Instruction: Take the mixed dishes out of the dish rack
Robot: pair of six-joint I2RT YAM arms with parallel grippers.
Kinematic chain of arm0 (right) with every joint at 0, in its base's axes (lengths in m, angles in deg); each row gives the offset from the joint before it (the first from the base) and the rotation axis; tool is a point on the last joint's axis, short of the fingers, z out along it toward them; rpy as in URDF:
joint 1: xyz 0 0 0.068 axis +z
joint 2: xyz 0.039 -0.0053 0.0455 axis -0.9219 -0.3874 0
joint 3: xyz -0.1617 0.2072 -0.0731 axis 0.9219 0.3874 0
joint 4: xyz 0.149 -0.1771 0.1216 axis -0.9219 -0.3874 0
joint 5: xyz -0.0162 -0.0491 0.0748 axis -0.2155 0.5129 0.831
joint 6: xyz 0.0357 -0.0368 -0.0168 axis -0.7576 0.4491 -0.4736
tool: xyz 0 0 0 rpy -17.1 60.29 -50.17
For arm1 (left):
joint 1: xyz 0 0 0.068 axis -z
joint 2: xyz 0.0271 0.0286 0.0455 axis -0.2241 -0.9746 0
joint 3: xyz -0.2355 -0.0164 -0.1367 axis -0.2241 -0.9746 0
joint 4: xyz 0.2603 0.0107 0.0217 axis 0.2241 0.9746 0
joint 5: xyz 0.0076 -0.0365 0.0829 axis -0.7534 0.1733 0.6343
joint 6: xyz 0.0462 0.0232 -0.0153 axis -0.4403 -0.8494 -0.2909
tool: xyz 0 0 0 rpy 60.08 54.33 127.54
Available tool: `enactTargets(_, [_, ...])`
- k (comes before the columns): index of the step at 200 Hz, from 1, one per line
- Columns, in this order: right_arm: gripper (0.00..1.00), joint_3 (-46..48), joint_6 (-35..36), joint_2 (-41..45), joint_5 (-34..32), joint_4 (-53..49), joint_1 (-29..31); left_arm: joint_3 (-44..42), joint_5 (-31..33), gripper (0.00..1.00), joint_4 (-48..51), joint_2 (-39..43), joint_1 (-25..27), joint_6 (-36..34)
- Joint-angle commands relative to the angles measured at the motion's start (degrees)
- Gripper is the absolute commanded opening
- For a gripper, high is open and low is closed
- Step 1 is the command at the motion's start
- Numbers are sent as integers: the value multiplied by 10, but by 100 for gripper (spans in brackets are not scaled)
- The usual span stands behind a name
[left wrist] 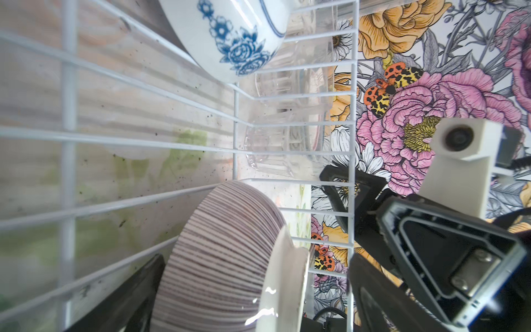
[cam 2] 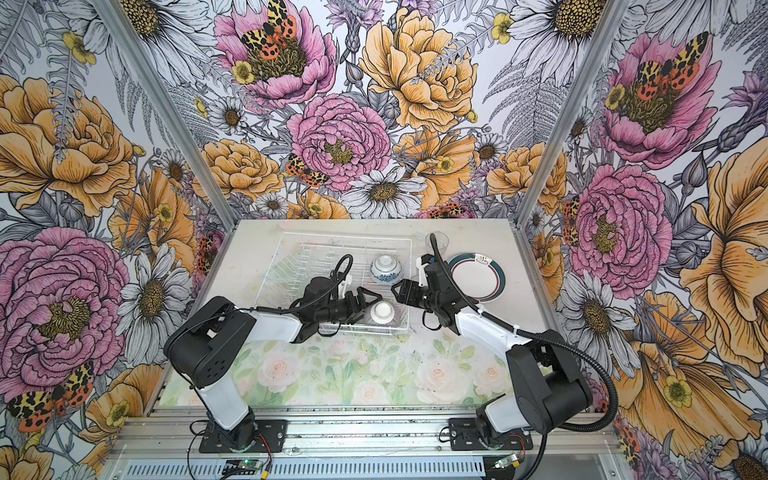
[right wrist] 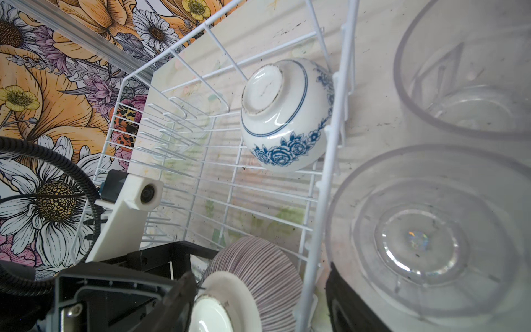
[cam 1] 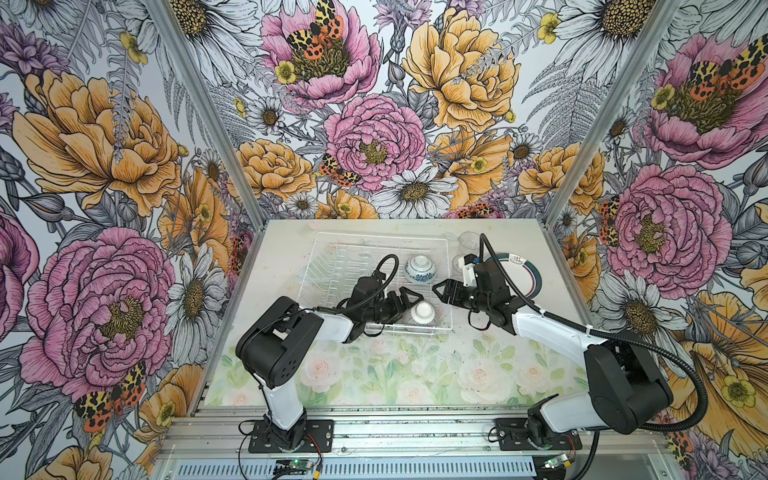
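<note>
Past halfway, by my read. Nearest: ribbed bowl (cam 1: 422, 312) sits upside down in the near-right corner of the dish rack (cam 1: 382, 237), not out yet. L gripper (cam 1: 404, 305) is spread wide, fingers either side of the bowl, no squeeze visible. R gripper (cam 1: 438, 289) hovers just beside, over the rack's right wall, jaws apart, holding nothing. Farther in: floral bowl (cam 1: 420, 269), also inverted in the rack. Plate slots look bare. Outside the rack on the right: clear tumblers (cam 1: 468, 240) upright on the table, teal-rimmed plate (cam 2: 473, 278) flat beside them. So 2 bowls left. Tumblers are faint from above. L finger contact w/ the bowl unclear.
</note>
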Motion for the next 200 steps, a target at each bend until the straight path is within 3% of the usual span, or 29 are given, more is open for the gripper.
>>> enactTargets(1, [71, 3, -4, -8, -4, 17, 3, -19, -51, 99, -77, -16, 7, 39])
enactTargets(42, [70, 3, -2, -7, -6, 14, 2, -23, -68, 95, -89, -23, 12, 36])
enactTargets(88, [68, 2, -2, -6, -12, 11, 3, -31, -56, 60, -133, -23, 9, 56])
enactTargets(133, [67, 0, 1, -4, -15, 5, 2, -22, -60, 47, -136, -49, 13, 56])
enactTargets(161, [65, 1, 0, -4, -19, 5, 1, -16, -56, 33, -138, -58, 17, 46])
enactTargets(200, [62, -2, 1, -7, -17, 3, 2, 10, -44, 31, -62, -47, 27, -9])
